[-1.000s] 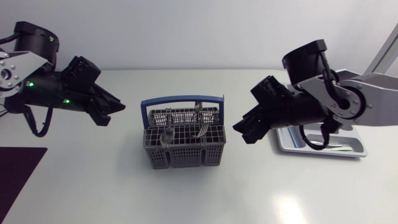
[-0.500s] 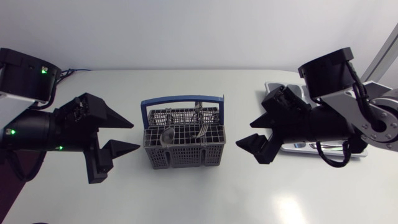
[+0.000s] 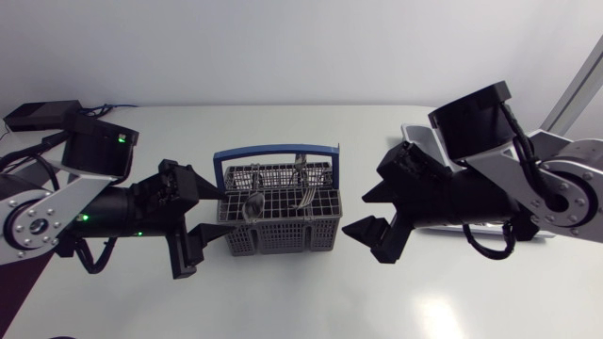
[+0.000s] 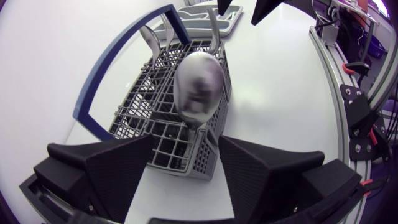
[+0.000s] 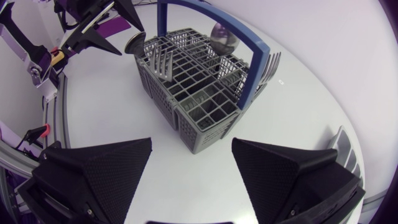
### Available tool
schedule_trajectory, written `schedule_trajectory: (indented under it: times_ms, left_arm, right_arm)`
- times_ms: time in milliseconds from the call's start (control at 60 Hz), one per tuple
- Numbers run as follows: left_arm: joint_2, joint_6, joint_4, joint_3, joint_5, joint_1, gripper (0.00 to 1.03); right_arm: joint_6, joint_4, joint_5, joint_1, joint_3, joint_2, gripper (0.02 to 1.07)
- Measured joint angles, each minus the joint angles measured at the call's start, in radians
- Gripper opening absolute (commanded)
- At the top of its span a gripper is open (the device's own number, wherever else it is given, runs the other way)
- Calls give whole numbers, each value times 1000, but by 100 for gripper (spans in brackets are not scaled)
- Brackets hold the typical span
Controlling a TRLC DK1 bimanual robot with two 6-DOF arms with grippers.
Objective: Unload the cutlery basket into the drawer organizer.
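Note:
The grey cutlery basket with a blue handle stands mid-table, holding a spoon and forks. My left gripper is open at the basket's left end, one finger on either side of its corner. In the left wrist view the spoon bowl rises just ahead of the open gripper. My right gripper is open, a little short of the basket's right end. The right wrist view shows the basket ahead of its gripper. The grey drawer organizer lies mostly hidden behind my right arm.
A dark purple mat lies at the table's front left edge. A black box with a cable sits at the back left. Bare white table stretches in front of the basket.
Both arms have swung inward toward the basket's two ends. Both grippers have opened wide over the last second.

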Motion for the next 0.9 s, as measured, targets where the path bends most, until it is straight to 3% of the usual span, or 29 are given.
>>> schedule_trajectory:
  times_ms: [383,500,733,900]
  left_arm:
    - [72,0,111,-14,0,-47,82]
    - [82,0,125,-16,0,-55,68]
    - [103,-1,178,-30,0,-68,54]
    - [113,-1,195,-34,-1,-74,29]
  right_arm:
    - [23,3,7,48,1,21,95]
    - [24,3,7,48,1,21,95]
    - [26,3,7,48,1,21,95]
    - [26,3,7,48,1,21,95]
